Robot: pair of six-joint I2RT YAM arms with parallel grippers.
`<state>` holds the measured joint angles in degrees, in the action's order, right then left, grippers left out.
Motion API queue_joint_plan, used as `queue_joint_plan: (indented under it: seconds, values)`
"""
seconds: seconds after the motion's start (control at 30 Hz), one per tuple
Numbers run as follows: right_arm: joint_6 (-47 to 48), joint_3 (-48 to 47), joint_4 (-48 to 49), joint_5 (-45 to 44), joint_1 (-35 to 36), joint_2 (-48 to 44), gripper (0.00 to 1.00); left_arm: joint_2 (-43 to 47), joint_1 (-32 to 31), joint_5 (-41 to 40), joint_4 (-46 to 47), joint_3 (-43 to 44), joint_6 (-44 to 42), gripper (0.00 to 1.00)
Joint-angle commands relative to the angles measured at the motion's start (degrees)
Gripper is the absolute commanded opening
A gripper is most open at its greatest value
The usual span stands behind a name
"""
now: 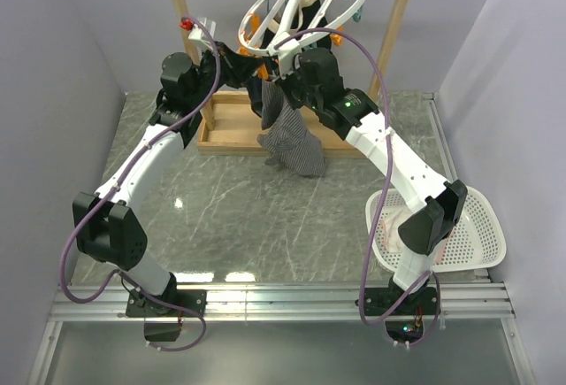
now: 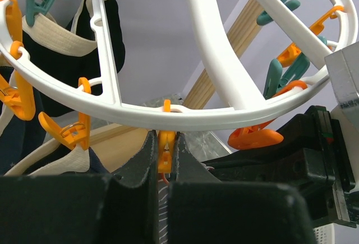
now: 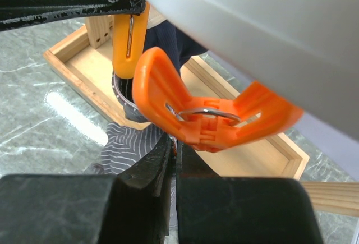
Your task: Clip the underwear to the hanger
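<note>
The white ring hanger (image 1: 296, 9) hangs from the wooden frame, with orange and teal clothespins dangling from it. The grey striped underwear (image 1: 294, 137) hangs below its rim, lower end near the table. My left gripper (image 1: 240, 59) is shut on an orange clothespin (image 2: 165, 153) under the hanger rim (image 2: 185, 118), with striped fabric (image 2: 162, 210) just below. My right gripper (image 1: 279, 80) is shut on the underwear's top edge (image 3: 126, 146), its tips (image 3: 174, 143) right under another orange clothespin (image 3: 207, 115).
The wooden frame (image 1: 393, 40) and its tray base (image 1: 232, 130) stand at the back. A dark garment with a cream waistband (image 2: 53, 45) hangs on the hanger. A white basket (image 1: 482, 230) holding pinkish-white cloth (image 1: 393, 219) sits at the right.
</note>
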<state>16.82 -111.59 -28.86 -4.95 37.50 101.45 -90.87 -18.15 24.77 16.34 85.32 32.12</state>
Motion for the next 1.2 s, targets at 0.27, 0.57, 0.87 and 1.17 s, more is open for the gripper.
queue_joint_plan:
  seconds: [0.27,0.57,0.87,1.17]
  values:
    - [-1.1,-6.0,0.3,1.1,-0.4,-2.0,0.0,-0.6,-1.0,1.9,-3.4,1.9,-1.7,0.0]
    - [-1.2,-8.7,-0.1,1.3,-0.3,-1.1,0.0,-0.7,-1.1,1.9,-3.3,1.8,-2.2,0.0]
    - [-0.6,-10.1,-0.4,1.4,-0.4,0.2,0.0,-0.7,-1.2,1.9,-3.2,2.3,-1.6,0.12]
    - [-1.0,-11.0,-0.3,1.8,-0.4,1.0,0.0,-0.5,-1.2,1.3,-3.2,3.0,-2.1,0.23]
